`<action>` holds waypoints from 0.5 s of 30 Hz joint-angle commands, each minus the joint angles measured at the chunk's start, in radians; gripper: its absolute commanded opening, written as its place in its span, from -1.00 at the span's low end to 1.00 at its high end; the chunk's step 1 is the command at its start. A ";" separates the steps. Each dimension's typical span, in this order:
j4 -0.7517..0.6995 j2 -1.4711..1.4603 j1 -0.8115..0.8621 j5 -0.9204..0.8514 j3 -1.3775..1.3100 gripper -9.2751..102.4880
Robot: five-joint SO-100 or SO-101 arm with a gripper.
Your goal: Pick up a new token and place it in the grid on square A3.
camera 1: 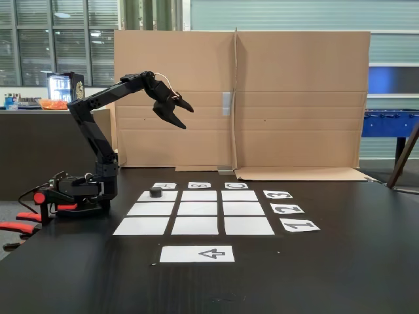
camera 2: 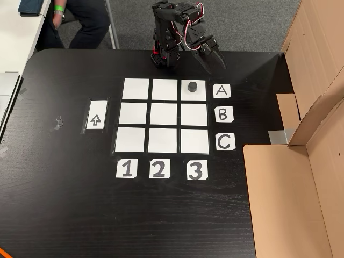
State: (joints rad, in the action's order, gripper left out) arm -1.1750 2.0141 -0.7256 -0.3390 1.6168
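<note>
- The token [camera 2: 192, 86] sits on square A3 [camera 2: 199, 95], the corner cell of the grid [camera 2: 164, 116] beside the "A" label [camera 2: 222, 91] and in line with the "3" label [camera 2: 196, 170]. Judged from this, the placing looks done.
- The fingers [camera 1: 184, 114] are raised well above the table [camera 1: 340, 261], tips pointing down and a little apart in the fixed view, with nothing between them. In the other view the fingers [camera 2: 213, 60] hang just beyond the token, towards the arm's base.
- What seems left: at most drawing the arm back to rest. No spare token shows anywhere on the table.
- The token lies below the fingers and slightly forward of them, apart from them, fully inside its cell and nearer the cell's middle than its outer edge.
- It is small, squat and black, round on top, much smaller than the white rectangle under it, and appears to stand flat.
- The other eight cells are bare white paper. The arrow strip [camera 2: 95, 120] lies on the far side of the grid from the fingers.
</note>
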 commanded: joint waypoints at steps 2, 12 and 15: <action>0.048 0.018 0.006 0.072 -0.038 -0.27; 0.147 0.002 -0.006 0.206 0.012 -0.27; 0.172 -0.009 -0.008 0.238 0.014 -0.27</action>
State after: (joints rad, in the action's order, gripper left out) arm -1.0293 2.0064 -0.7256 -0.1273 1.6337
